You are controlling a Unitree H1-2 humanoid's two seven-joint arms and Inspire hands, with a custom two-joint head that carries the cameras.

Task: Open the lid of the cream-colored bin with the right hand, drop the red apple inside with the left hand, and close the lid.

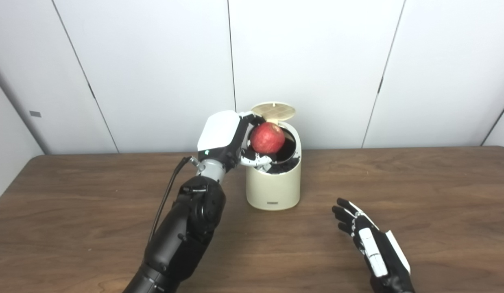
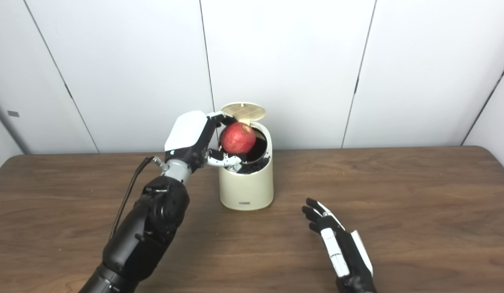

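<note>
Left hand (image 1: 231, 140), raised on its black arm, grasps the round red apple (image 1: 267, 138) and holds it directly above the mouth of the cream-colored cylindrical bin (image 1: 273, 183). Right hand (image 1: 367, 238) lies low over the brown wooden table (image 1: 439, 195), fingers spread, holding nothing, well apart from the bin. Bin's round lid (image 1: 273, 110) stands tipped open at the rear. Interior appears dark. A small front label is unreadable.
</note>
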